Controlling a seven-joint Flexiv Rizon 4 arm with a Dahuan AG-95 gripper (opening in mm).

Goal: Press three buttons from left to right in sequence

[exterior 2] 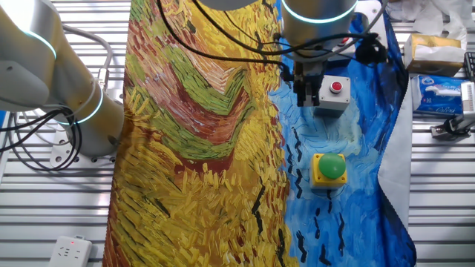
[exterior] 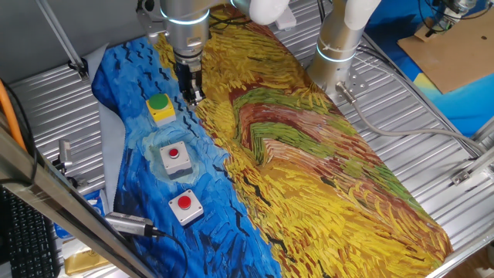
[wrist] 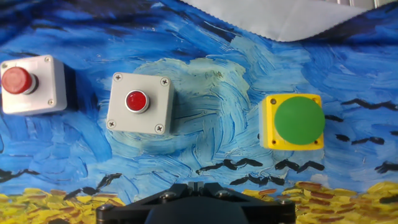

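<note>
Three button boxes lie in a row on the blue part of a painted cloth. The yellow box with the green cap (exterior: pixel 160 106) (exterior 2: pixel 329 167) (wrist: pixel 293 121) is at one end. A grey box with a red cap (exterior: pixel 174 157) (exterior 2: pixel 333 93) (wrist: pixel 138 102) is in the middle. The second grey box with a red cap (exterior: pixel 185 207) (wrist: pixel 28 84) is at the other end, hidden by the arm in the other fixed view. My gripper (exterior: pixel 193 98) (exterior 2: pixel 305 96) (wrist: pixel 194 185) hangs above the cloth beside the green button, touching no box. Its fingertips are together.
The painted cloth (exterior: pixel 324 177) covers the ribbed metal table. A second arm's base (exterior: pixel 336 54) (exterior 2: pixel 82 111) stands at the cloth's far side. A metal cylinder with a cable (exterior: pixel 127 224) lies near the last grey box. Packets (exterior 2: pixel 438 93) and a power strip (exterior 2: pixel 70 251) lie at the edges.
</note>
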